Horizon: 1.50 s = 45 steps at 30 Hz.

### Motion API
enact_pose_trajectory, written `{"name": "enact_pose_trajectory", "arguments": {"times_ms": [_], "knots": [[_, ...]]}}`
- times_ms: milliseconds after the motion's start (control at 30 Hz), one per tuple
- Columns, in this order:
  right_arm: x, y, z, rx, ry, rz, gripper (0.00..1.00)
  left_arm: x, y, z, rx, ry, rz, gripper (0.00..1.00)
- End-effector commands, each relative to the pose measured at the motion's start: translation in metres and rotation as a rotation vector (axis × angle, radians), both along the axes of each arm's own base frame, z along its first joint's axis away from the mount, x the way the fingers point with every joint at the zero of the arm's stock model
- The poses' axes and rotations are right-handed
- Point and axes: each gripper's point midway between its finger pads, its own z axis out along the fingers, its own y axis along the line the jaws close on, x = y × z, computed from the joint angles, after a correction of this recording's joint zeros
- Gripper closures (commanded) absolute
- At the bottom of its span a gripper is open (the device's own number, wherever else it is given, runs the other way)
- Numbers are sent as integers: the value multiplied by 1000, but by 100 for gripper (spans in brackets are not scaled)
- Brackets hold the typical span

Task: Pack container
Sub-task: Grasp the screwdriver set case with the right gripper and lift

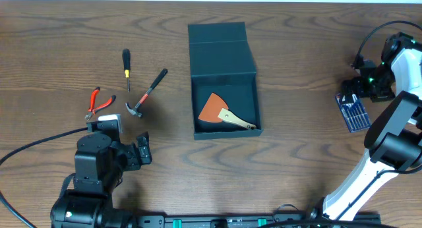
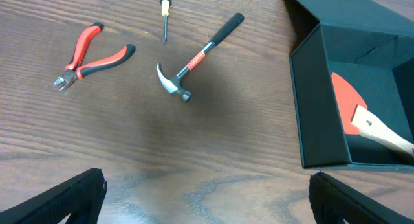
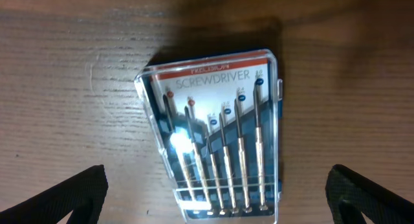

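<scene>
Overhead: the dark teal-grey cardboard box [image 1: 224, 83] sits mid-desk with its hinged flap lid open and laid back toward the far side. Inside it, an orange-bladed scraper with a pale wooden handle [image 1: 223, 113] lies on the floor of the box.

Left of the box on the brown wood-grain desk [image 1: 297, 43] are:
- a claw hammer with a black and red handle [image 1: 146, 93]
- red-handled cutting pliers [image 1: 99, 101], further left
- a slim black and yellow screwdriver [image 1: 126, 68], on the far side

All three lie apart from one another.

The left wrist view shows what the overhead hides. The left fingers [image 2: 58, 198] are spread wide and empty, hovering near-side of the hammer [image 2: 194, 59]. This view catches only the box's left part and most of the scraper, and the screwdriver is cropped.

The right wrist view is the only one with detail on the clear plastic case of precision screwdrivers [image 3: 217, 133]. It shows a red label strip and a row of thin drivers. The right fingers [image 3: 58, 198] are splayed either side of the case, not touching it. Overhead, that case [image 1: 353, 111] is a small blue patch at the right edge, well apart from the box.
</scene>
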Motion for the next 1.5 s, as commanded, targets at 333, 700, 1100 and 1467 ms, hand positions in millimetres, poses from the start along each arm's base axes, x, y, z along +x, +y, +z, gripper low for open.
{"name": "enact_pose_trajectory", "arguments": {"times_ms": [333, 700, 1100, 1467], "knots": [[-24, 7, -36, 21, 66, 14, 1, 6, 6, 12, 14, -42, 35, 1], [-33, 4, -49, 4, 86, -23, 1, 6, 6, 12, 14, -44, 35, 1], [-33, 4, -49, 10, 82, -30, 5, 6, 6, 12, 14, -44, 35, 2], [-38, -6, -48, -48, 109, -23, 5, 6, 6, 12, 14, -44, 35, 2]]}}
